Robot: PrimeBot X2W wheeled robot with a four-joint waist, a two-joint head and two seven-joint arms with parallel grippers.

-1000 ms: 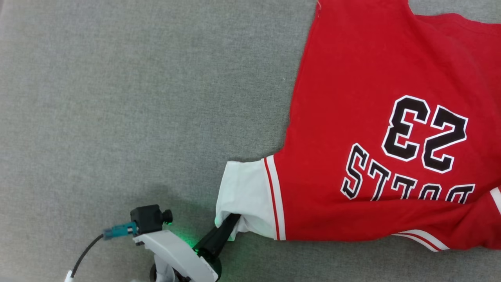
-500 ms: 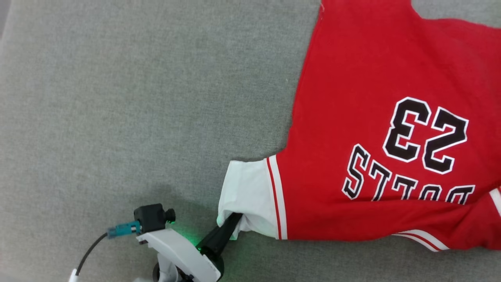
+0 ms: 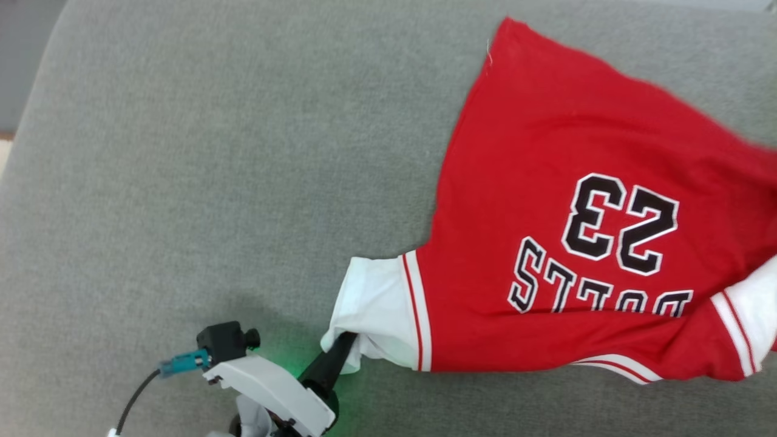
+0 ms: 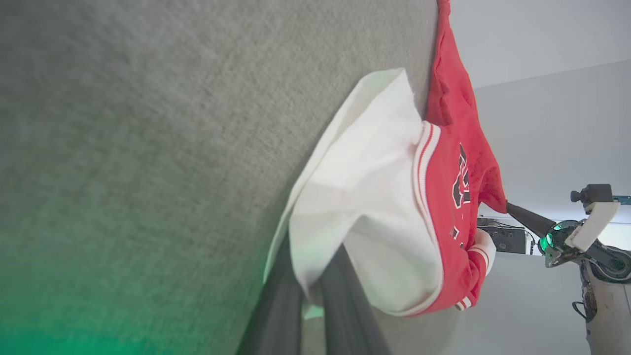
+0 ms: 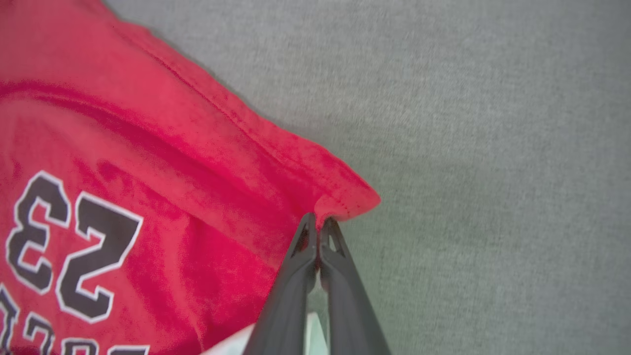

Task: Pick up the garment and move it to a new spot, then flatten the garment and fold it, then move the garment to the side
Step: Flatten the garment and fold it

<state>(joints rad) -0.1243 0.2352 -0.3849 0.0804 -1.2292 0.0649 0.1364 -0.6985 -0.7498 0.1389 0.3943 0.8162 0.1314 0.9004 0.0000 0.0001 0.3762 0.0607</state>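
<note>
The shirt [image 3: 534, 152] is lying at two o'clock from the left gripper [image 3: 342, 341] (clamped on its sleeve [image 3: 376, 297]), the right gripper [image 5: 319, 223] pinching its hem corner [image 5: 351, 198].

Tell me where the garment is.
Head view: the garment covers the grey surface's right side, its white sleeve pinched by the left gripper, a red hem corner by the right gripper.

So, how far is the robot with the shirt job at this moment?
Done: both grips are made. The left gripper is shut on the white sleeve of the garment, the right gripper on its red hem corner. In hand: the pick-up, with the printed face up over the grey surface. Left: moving it, flattening, folding, setting it aside.
</note>
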